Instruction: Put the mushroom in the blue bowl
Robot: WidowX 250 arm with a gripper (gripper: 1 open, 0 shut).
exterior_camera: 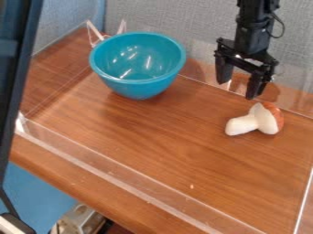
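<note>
The mushroom (252,121) lies on its side on the wooden table at the right, cream stem toward the left and reddish cap toward the right edge. My gripper (242,85) hangs above and slightly behind it, fingers spread open and empty, not touching it. The blue bowl (135,64) stands upright at the back left, empty, well apart from both.
A clear plastic wall (146,174) runs along the table's front edge, and another stands at the back right behind the arm. A dark vertical post (17,64) blocks the left side of the view. Bare wood (159,128) lies between bowl and mushroom.
</note>
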